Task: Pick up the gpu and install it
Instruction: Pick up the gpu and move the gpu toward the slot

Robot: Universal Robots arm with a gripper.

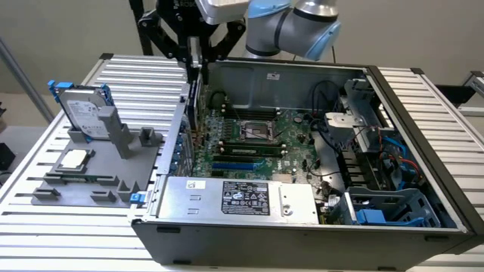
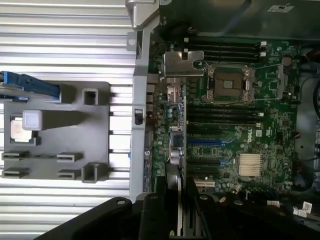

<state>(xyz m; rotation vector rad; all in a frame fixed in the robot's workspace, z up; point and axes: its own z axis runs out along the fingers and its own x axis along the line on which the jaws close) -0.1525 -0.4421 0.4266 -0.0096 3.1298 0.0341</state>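
Wrist view has the gripper point(image 2: 179, 212) jaws clenched on the gpu point(image 2: 183, 150), hanging edge-on, long axis lying level above the motherboard point(image 2: 272, 92).

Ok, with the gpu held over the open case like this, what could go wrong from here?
1. The gpu is gripped in the jaws edge-on above the motherboard; if it comes down misaligned, pressing could strain the board.
2. Its silver bracket sits close to the case wall and could snag there.
3. The CPU socket lies beside the card's path; a tilt could strike it.
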